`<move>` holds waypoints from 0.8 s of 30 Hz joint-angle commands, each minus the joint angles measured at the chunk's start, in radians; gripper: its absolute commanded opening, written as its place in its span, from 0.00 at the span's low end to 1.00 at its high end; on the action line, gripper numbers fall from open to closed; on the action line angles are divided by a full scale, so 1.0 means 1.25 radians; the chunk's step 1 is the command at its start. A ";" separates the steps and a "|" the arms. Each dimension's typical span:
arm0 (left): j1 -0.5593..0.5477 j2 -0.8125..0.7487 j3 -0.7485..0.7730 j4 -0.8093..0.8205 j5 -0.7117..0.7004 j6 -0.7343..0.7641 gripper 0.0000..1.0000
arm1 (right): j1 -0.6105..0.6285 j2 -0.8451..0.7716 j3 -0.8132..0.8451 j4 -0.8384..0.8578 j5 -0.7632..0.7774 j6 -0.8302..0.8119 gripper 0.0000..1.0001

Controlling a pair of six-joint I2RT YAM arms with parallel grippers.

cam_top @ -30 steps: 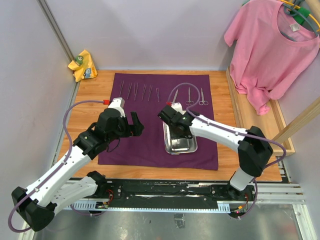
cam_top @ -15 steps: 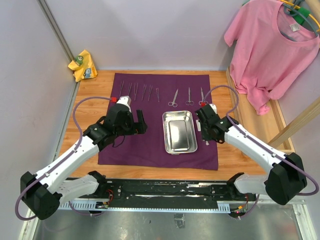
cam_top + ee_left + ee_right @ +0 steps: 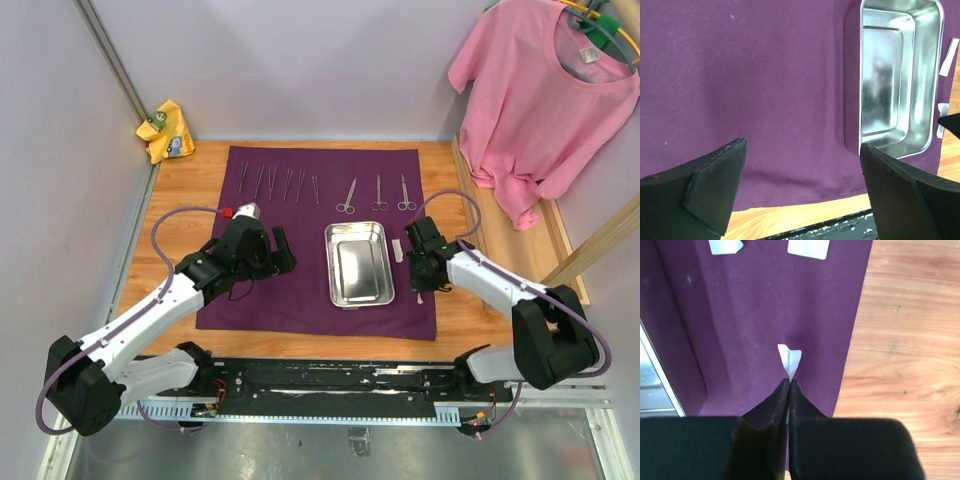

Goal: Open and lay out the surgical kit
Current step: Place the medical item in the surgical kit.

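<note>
Your purple cloth (image 3: 300,290) lies open and flat on the desk (image 3: 190,180), with the tray (image 3: 331,265) in the middle. The forceps (image 3: 275,182) and scissors (image 3: 378,193) sit in a row at the far edge. Your right claw (image 3: 789,382) is clenched on a gauze piece (image 3: 790,359) near the tray; I think only that is left to lay down. Your left claw (image 3: 801,147) hangs wide open, empty.

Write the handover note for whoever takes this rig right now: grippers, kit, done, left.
Left gripper: open, empty, over the purple cloth left of the steel tray.
Right gripper: shut on a gauze piece, between the tray and the cloth's right edge.
Kit: forceps and scissors lined along the cloth's far edge; tray empty; two more gauze pieces lie on the cloth beyond the right gripper.
Done: cloth spread, instruments laid out.
Left: probably set down and release the held gauze.
</note>
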 commanded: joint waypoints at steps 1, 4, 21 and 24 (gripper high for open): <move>-0.022 -0.004 0.003 0.021 -0.024 -0.036 0.99 | -0.009 0.024 0.002 0.038 -0.019 -0.014 0.01; -0.037 0.009 0.008 0.021 -0.032 -0.044 0.99 | -0.009 0.037 0.007 0.037 -0.017 -0.012 0.01; -0.057 0.036 0.011 0.026 -0.046 -0.045 0.99 | -0.009 0.012 0.010 0.022 -0.006 -0.009 0.23; -0.057 0.039 0.012 0.028 -0.046 -0.039 0.99 | -0.009 -0.019 0.019 0.002 -0.003 -0.009 0.28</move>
